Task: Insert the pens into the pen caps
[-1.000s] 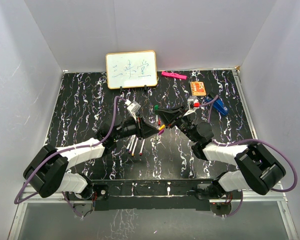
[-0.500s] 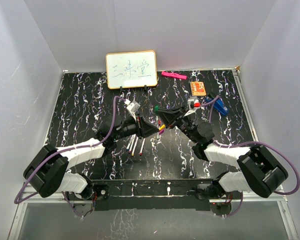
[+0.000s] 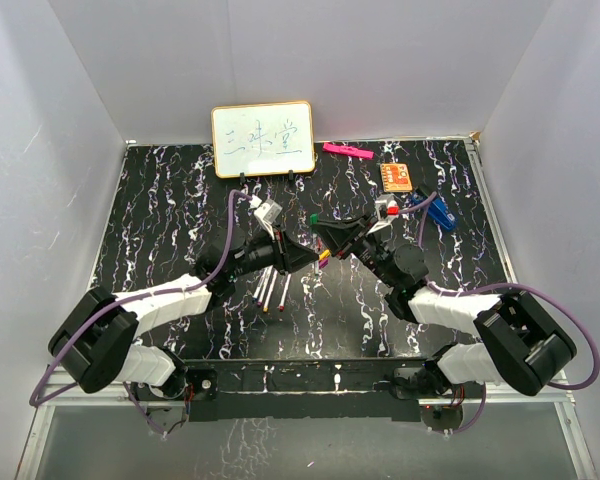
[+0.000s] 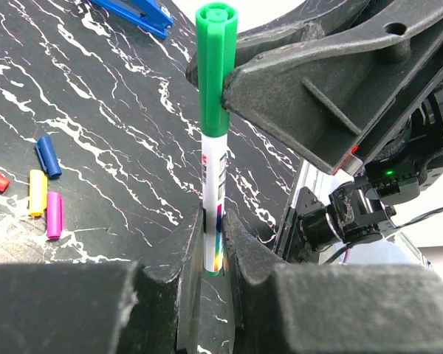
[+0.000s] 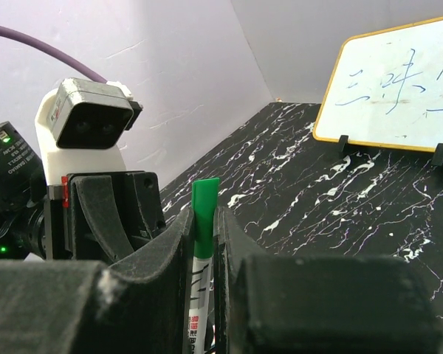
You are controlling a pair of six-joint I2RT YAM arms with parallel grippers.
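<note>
Gripping white pen (image 4: pixel 213 184), left end effector (image 4: pixel 213 240) closed; right end effector (image 5: pixel 203 225) closed on green cap (image 4: pixel 215 70).

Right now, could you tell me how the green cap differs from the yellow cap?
The green cap sits on the end of a white pen, while the yellow cap has no pen in it. The right fingers hold the green cap off the table; the yellow cap lies flat on it, beside a blue cap and a pink cap. Both are small plastic pen caps.
</note>
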